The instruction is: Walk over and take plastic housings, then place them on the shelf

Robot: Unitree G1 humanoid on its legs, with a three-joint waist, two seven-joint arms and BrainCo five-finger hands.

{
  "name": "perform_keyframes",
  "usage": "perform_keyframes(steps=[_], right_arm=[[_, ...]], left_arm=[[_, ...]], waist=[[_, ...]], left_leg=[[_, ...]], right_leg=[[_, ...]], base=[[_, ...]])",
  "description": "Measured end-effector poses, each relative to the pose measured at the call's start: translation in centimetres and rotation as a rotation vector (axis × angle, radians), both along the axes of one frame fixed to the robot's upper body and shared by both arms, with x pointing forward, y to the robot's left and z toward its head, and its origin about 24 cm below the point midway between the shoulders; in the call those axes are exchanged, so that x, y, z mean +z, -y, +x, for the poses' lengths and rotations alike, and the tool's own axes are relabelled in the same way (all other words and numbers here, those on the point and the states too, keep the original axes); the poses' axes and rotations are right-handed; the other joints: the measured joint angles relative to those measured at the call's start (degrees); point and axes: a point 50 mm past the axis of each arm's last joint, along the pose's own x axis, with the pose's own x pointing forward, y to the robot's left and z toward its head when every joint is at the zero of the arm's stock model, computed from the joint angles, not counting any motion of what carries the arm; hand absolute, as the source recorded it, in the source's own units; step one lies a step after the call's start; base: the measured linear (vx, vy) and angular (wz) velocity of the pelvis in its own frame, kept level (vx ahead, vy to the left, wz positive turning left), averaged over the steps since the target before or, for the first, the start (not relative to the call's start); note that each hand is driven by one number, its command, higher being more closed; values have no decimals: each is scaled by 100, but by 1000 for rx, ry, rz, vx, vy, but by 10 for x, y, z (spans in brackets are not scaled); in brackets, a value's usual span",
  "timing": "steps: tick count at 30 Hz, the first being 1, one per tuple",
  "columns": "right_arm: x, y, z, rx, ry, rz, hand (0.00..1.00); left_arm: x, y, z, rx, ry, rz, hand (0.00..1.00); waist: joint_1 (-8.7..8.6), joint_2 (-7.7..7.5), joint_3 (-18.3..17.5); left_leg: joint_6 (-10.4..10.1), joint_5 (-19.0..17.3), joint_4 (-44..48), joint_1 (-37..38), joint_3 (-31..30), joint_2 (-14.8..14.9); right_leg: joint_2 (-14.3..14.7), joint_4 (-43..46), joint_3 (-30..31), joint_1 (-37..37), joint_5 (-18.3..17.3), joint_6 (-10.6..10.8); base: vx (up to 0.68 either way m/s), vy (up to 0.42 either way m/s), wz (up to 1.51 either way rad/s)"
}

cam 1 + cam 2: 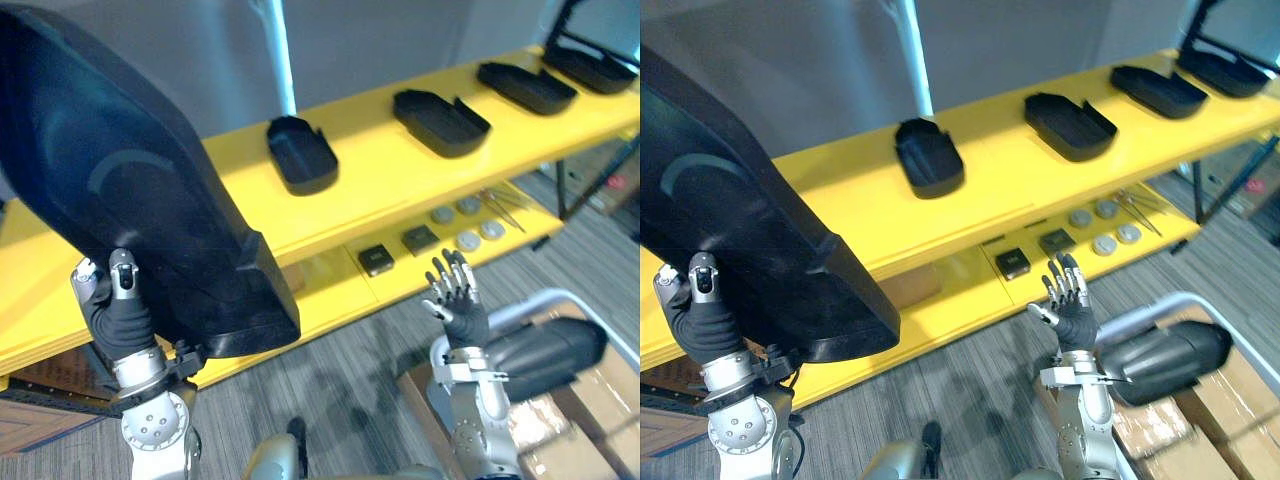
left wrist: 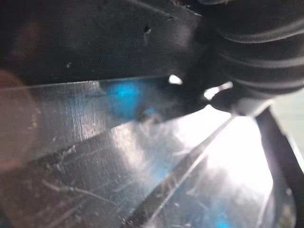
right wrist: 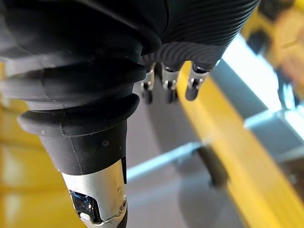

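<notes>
A large black plastic housing (image 1: 130, 190) is held up at the left, tilted over the front of the yellow shelf (image 1: 380, 180). My left hand (image 1: 115, 305) grips its lower edge from below, thumb pressed on its outer face. The left wrist view looks along the housing's glossy inner surface (image 2: 118, 156) from very close. My right hand (image 1: 457, 300) is raised in front of the shelf's lower level, open, fingers straight and holding nothing. Several smaller black housings lie on the top level, among them one (image 1: 300, 155) at the middle and another (image 1: 440, 122) to its right.
The lower yellow level carries two dark square blocks (image 1: 376, 259), several grey discs (image 1: 467, 240) and thin metal tools (image 1: 505, 208). Another dark housing (image 1: 545, 355) lies in a grey-framed cart at lower right, beside cardboard boxes (image 1: 585, 420). Grey carpet lies below.
</notes>
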Motion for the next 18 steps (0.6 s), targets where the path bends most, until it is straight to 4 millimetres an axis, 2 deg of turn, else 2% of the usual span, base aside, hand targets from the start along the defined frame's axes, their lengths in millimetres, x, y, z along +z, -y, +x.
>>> perform_keyframes(steps=[1,2,3,4,5,7,9,10,11,12,13,14,16,18], right_arm=[[1,-6,1,11,10,5,0],[3,-11,3,29,21,2,0],[7,-19,6,72,45,-11,0],[9,-23,7,99,58,-14,0],[10,-24,7,108,62,-14,0],[9,-26,6,117,61,-10,0],[8,-27,5,128,54,-6,0],[7,-31,4,142,48,4,0],[8,-38,1,165,49,9,0],[10,-41,2,180,55,6,0],[11,-41,2,189,59,-3,0],[11,-39,2,190,59,-16,0],[11,-37,2,183,55,-20,0],[11,-35,2,175,55,-7,0]], left_arm=[[1,-1,0,4,2,11,100],[2,-3,1,10,4,16,100],[0,-6,3,31,-1,8,100],[-5,-7,6,42,-20,-11,100],[-8,-8,7,44,-29,-20,100],[-7,-6,9,31,-27,-24,100],[-7,-2,10,12,-25,-23,100],[-8,1,11,-9,-30,-25,100],[-9,6,11,-36,-36,-27,100],[-11,8,11,-44,-38,-48,100],[-13,11,11,-56,-44,-73,100],[-16,19,11,-101,-52,-109,100],[-16,23,11,-120,-51,-112,100],[-17,23,10,-118,-53,-120,100]], waist=[[-59,-58,-20],[-55,-118,-7],[-45,-162,29],[-44,-153,37],[-47,-128,46],[-117,-68,60],[-151,-89,47],[-166,-162,5],[-147,-402,-148],[-76,-363,-152],[-29,-201,-161],[-32,21,-254],[-13,148,-324],[-15,153,-319]], left_leg=[[131,-7,-88,61,-271,5],[154,-3,-142,124,-325,19],[197,-33,-198,235,-453,31],[219,-114,-202,377,-552,51],[231,-176,-189,454,-606,71],[203,-428,47,512,-943,161],[84,-534,181,499,-1204,171],[-2,-611,212,479,-1406,103],[-120,-724,160,480,-1509,-73],[-164,-789,177,512,-1528,-19],[-187,-834,207,489,-1503,102],[-236,-820,164,428,-1272,291],[-372,-730,-159,572,-1043,472],[-400,-674,-368,842,-883,581]], right_leg=[[252,487,278,-300,-493,325],[369,630,308,-463,-990,276],[639,635,205,-682,-1583,232],[891,288,215,-783,-1850,235],[1030,-7,262,-800,-1905,190],[1569,-1363,738,-823,-1888,229],[1783,-2186,1034,-784,-1762,307],[1789,-2722,1140,-690,-1441,281],[1592,-3046,1133,-586,-1073,469],[1620,-3138,1074,-496,-1155,524],[1710,-3252,974,-413,-1111,466],[1823,-3539,778,-283,-1046,395],[1942,-3722,685,-154,-1012,344],[2026,-3842,692,50,-1002,328]], base=[[243,76,70],[249,34,71],[252,33,51],[252,31,50],[260,9,49],[262,-42,74],[268,-120,89],[317,-252,119],[267,-281,93],[292,-332,57],[280,-270,40],[272,-219,45],[224,-129,28],[185,-78,-8]])
